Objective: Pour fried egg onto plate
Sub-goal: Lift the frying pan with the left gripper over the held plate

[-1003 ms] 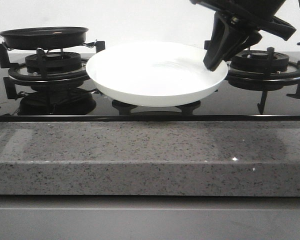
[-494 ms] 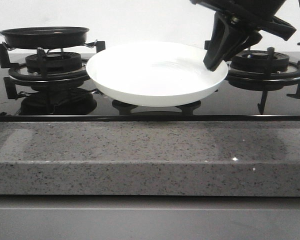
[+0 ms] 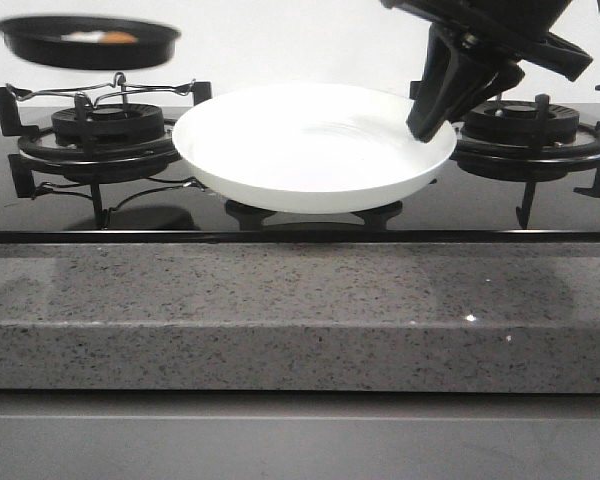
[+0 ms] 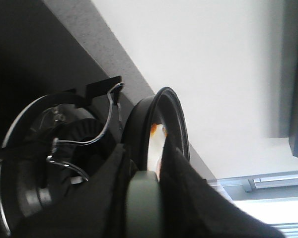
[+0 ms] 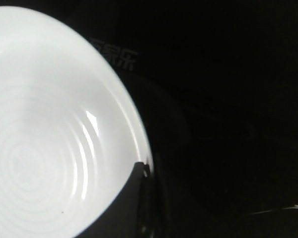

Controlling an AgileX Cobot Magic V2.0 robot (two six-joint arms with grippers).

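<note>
The black frying pan [image 3: 85, 45] hangs in the air above the left burner, at the far left of the front view. The fried egg [image 3: 100, 38] lies in it, white with an orange yolk. In the left wrist view my left gripper [image 4: 146, 166] is shut on the pan's grey handle [image 4: 145, 198], with the pan [image 4: 136, 124] and the egg [image 4: 157, 141] seen edge-on beyond it. The white plate [image 3: 310, 140] is held above the hob's middle. My right gripper [image 3: 428, 118] is shut on its right rim. In the right wrist view one finger [image 5: 131, 198] lies over the plate [image 5: 49, 139].
The left burner with its wire grate [image 3: 105, 135] stands under the pan. The right burner [image 3: 530, 130] is behind the right arm. The hob is black glass [image 3: 280, 225]. A speckled granite counter edge [image 3: 300, 310] runs across the front.
The pan has risen off the left burner and tipped a little toward the camera, so the egg now shows. The plate and right arm have not moved.
</note>
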